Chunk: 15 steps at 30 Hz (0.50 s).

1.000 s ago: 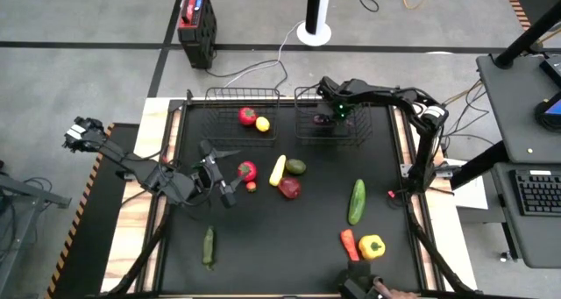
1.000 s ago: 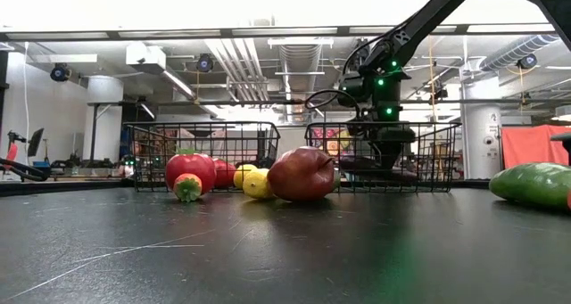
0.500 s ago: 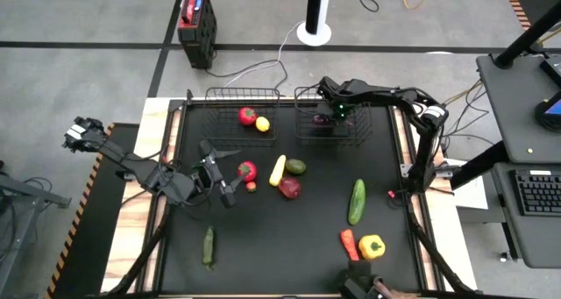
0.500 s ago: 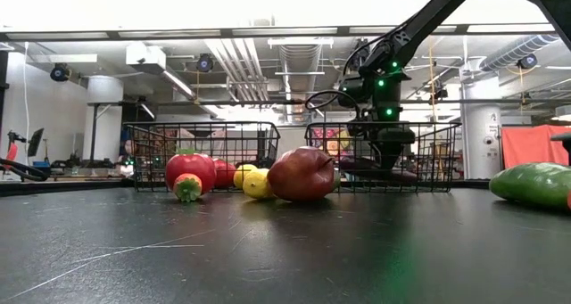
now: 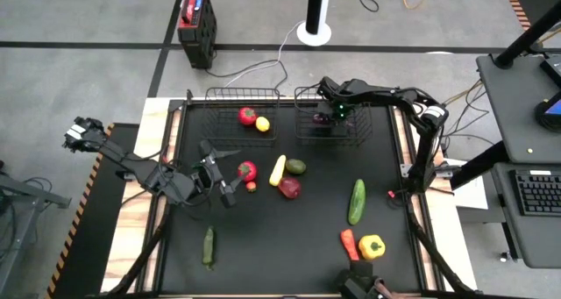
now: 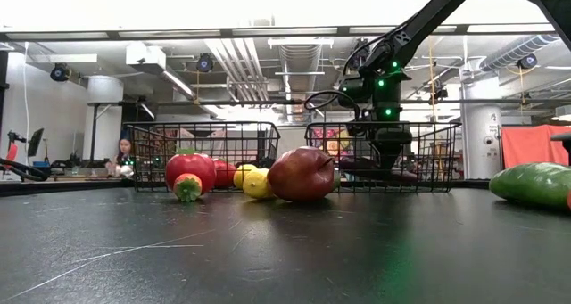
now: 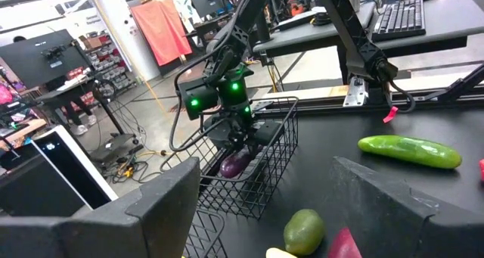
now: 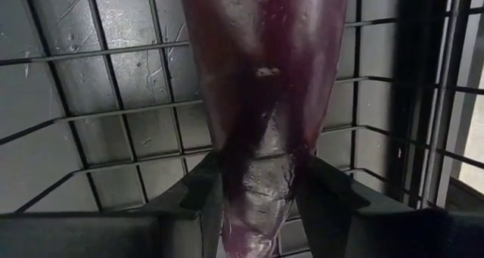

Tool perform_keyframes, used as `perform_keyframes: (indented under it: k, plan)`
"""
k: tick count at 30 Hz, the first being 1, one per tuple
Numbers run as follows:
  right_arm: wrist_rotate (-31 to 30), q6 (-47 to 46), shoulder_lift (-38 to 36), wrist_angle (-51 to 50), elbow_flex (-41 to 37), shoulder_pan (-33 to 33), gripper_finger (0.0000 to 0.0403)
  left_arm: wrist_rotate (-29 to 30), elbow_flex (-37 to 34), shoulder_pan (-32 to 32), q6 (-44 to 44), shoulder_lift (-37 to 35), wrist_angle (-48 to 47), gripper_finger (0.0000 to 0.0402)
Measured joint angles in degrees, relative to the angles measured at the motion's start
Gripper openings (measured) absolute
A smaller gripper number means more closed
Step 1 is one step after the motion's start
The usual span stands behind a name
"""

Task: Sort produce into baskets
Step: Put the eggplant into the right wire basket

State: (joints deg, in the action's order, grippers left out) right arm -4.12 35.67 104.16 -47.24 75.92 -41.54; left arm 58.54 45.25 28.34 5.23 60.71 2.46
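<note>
On the black counter (image 5: 289, 238) stand two wire baskets. My right end effector (image 5: 330, 117) reaches down into the right basket (image 5: 331, 132), pinching a purple eggplant (image 8: 261, 99) that lies on its mesh floor. My left end effector (image 5: 230, 186) hovers spread wide, empty, beside a red tomato (image 5: 247, 170). The left basket (image 5: 243, 93) holds another tomato (image 5: 247, 116) and a lemon (image 5: 262, 124).

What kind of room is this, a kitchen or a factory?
Probably a robotics lab or workshop: exposed ceiling ducts, a desk with a computer keyboard, and cables running across a bare concrete floor.
</note>
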Motion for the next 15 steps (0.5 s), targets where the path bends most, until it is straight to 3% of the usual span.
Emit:
perform_keyframes:
  k: [8, 15]
  plan:
    - [-0.4, 0.8, 0.0, 0.1, 0.0, 0.0, 0.0134, 0.0, 0.0, 0.0, 0.0, 0.0, -0.2, 0.0278]
    - [-0.4, 0.9, 0.0, 0.2, 0.0, 0.0, 0.0159, 0.0, 0.0, 0.0, 0.0, 0.0, -0.5, 0.0278]
